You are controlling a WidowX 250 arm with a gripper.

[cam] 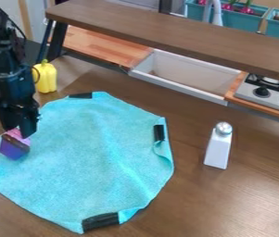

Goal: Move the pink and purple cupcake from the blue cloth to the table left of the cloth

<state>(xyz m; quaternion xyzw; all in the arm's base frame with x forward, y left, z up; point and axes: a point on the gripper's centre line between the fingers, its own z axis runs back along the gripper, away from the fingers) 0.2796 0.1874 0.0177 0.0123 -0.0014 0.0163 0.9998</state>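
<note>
1. The blue cloth [98,162] lies spread over the counter [253,203], its edges uneven and partly curled. Four dark strips [101,221] sit along its rim: one at the near edge, one at the left, one at the right and one at the far edge.
2. The block [15,147], purple and pink with a brown band, is tilted on the left part of the cloth, just beside the left strip.
3. The tool [19,131] hangs over the cloth's left side, its lower end at the top of the block; I cannot tell whether it is open or closed on it.
4. The white shaker [218,150], with a round silver top, stands on the counter to the right of the cloth, well apart from it.
5. The yellow pepper [45,77] stands just beyond the cloth's far left edge, near the arm [13,69].
6. The pale sink [181,76], set in a wooden surface [101,46], is beyond the cloth, toward the right.
7. The stove [268,95], with dark knobs, is farther right of the cloth than the sink.
8. A long brown shelf [166,28] crosses above the sink, beyond the cloth, with teal planters [234,21] behind it.
</note>
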